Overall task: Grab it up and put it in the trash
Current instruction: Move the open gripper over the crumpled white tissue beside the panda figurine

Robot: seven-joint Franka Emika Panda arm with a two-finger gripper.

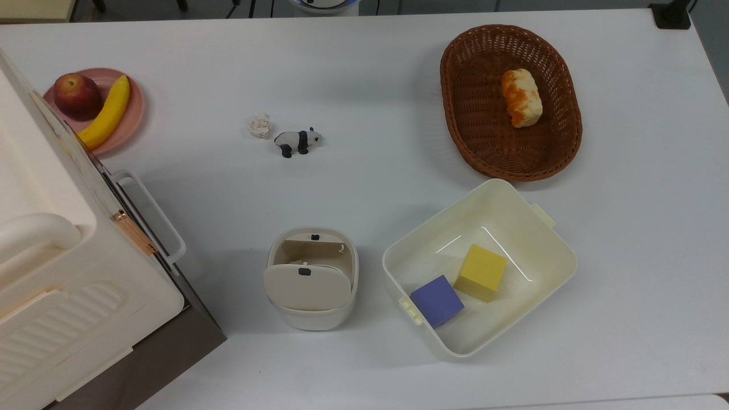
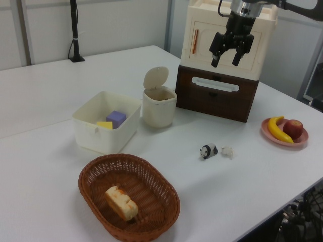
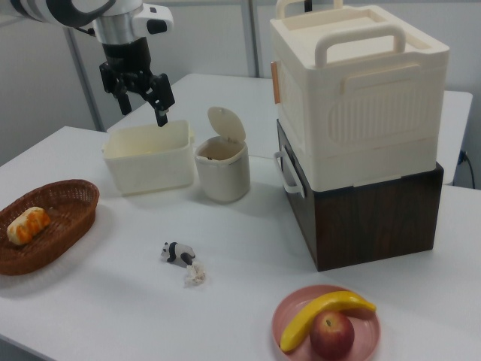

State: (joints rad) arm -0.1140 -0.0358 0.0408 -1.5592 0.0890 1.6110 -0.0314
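Top view: paper ball lies mid-desk toward the far edge, just beside the panda, apart from it. Trash bin sits nearer the near edge, flap tilted up. Best descend straight over the ball, fingers clearing the panda. Claw hangs high, open, empty.

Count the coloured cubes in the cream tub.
2. A yellow cube and a purple cube sit side by side inside the cream tub, touching or nearly so. Nothing seems hidden there.
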